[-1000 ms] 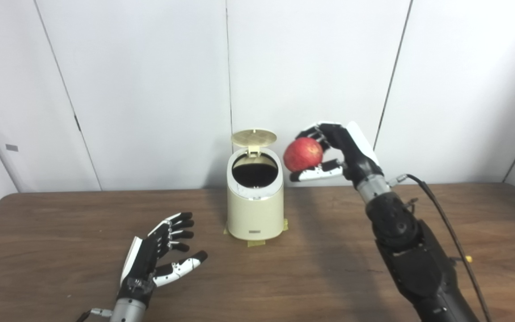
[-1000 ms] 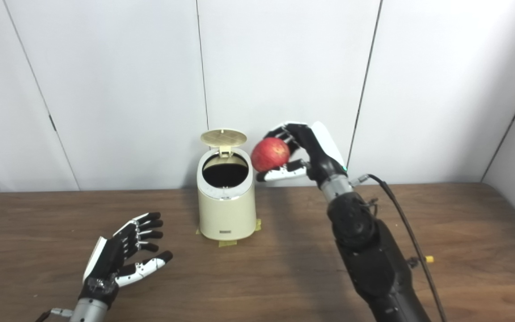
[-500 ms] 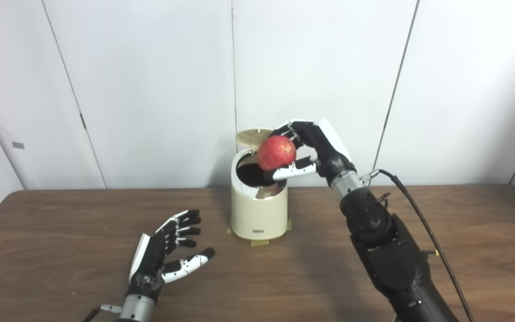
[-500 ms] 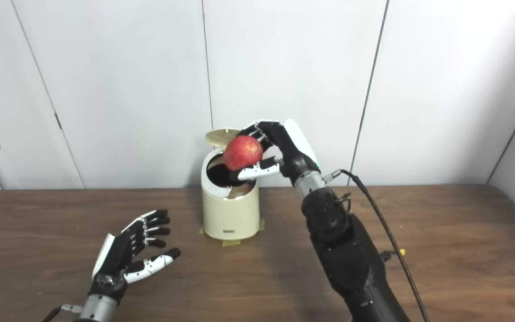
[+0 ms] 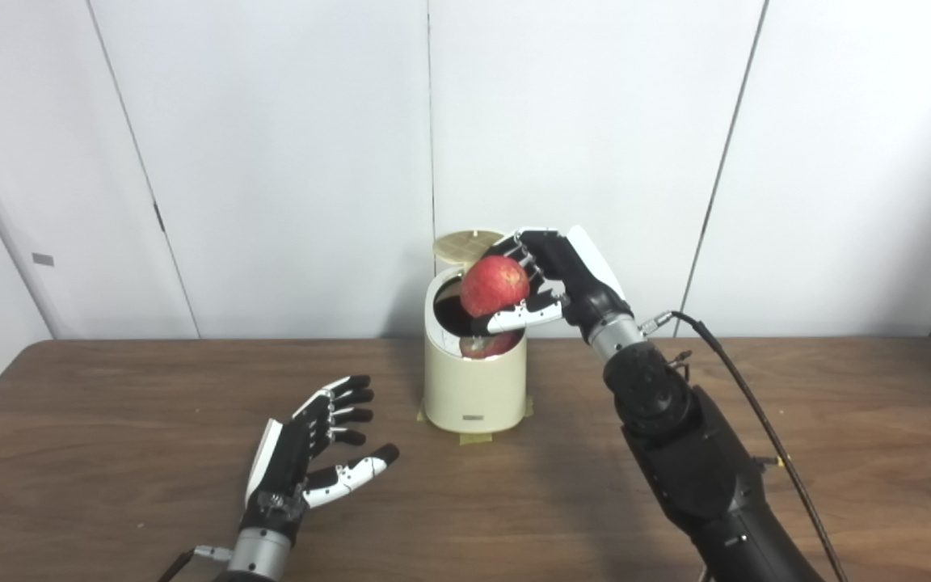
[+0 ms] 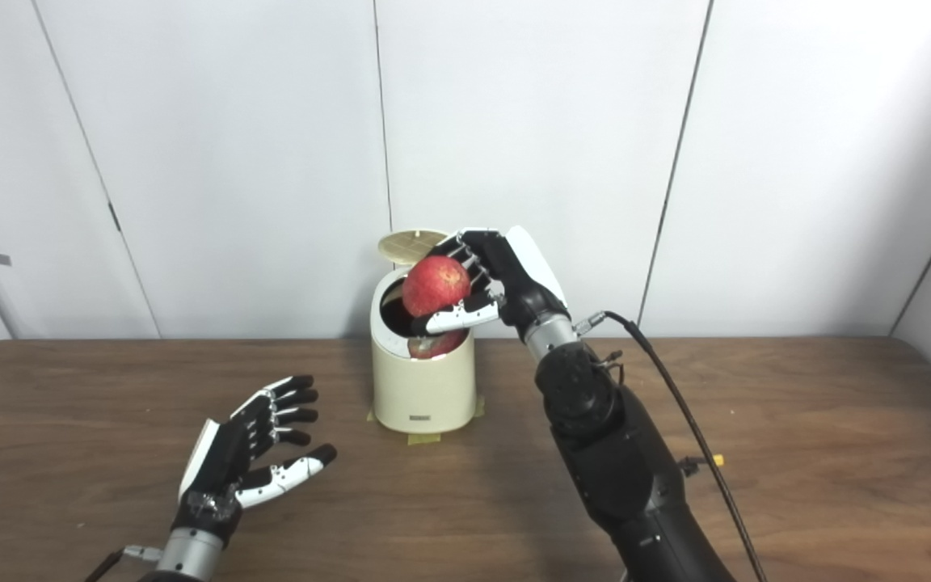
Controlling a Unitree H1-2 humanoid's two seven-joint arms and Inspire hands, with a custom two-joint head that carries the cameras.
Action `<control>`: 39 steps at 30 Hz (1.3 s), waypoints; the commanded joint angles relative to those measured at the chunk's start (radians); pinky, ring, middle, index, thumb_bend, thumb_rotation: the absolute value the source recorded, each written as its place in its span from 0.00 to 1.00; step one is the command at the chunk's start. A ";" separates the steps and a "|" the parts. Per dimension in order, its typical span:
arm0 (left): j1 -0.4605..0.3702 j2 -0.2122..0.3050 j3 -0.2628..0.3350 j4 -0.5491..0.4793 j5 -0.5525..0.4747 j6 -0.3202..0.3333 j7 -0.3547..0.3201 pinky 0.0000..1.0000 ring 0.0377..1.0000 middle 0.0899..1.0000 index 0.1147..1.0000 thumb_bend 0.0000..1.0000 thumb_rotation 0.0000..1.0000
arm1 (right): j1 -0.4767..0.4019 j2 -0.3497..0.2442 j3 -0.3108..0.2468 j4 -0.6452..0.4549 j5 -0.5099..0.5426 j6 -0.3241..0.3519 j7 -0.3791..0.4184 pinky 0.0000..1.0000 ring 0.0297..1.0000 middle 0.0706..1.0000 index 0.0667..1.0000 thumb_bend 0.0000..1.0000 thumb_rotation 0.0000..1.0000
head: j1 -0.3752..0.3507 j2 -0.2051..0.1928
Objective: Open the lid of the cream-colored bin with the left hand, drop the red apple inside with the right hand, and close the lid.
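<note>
The cream-colored bin [image 5: 474,388] stands at the back middle of the table, its round lid [image 5: 467,245] tipped up behind the dark opening. My right hand [image 5: 550,275] is shut on the red apple [image 5: 494,286] and holds it just over the opening; a red reflection shows on the bin's inner rim below it. My left hand [image 5: 312,449] is open and empty, low over the table to the front left of the bin. In the right eye view the apple [image 6: 436,285] and bin [image 6: 423,385] show the same.
The brown wooden table [image 5: 110,453] runs to the white panel wall [image 5: 271,162] just behind the bin. Yellow tape [image 5: 473,438] marks the bin's base. A black cable [image 5: 756,404] trails from my right forearm.
My right hand has carried the apple leftward from beside the bin to over its opening and a little lower. The camera has shifted slightly. The left hand stays open in place.
</note>
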 commanded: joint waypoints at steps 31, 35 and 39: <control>-0.034 -0.006 -0.011 -0.042 0.002 -0.023 0.021 0.61 0.72 0.77 0.79 0.69 0.08 | -0.060 -0.012 0.031 -0.015 -0.041 -0.060 0.010 0.59 0.69 0.74 0.73 0.90 0.11 | 0.012 0.014; -0.034 -0.004 -0.014 -0.043 0.008 -0.024 0.021 0.62 0.72 0.76 0.78 0.69 0.08 | -0.038 -0.015 0.016 -0.049 -0.019 -0.070 0.011 0.58 0.69 0.73 0.71 0.89 0.10 | 0.012 0.014; -0.034 -0.005 -0.015 -0.043 0.008 -0.028 0.023 0.62 0.71 0.75 0.78 0.70 0.09 | 0.037 -0.015 -0.032 -0.147 0.032 -0.120 -0.018 0.52 0.63 0.67 0.65 0.86 0.11 | 0.016 0.010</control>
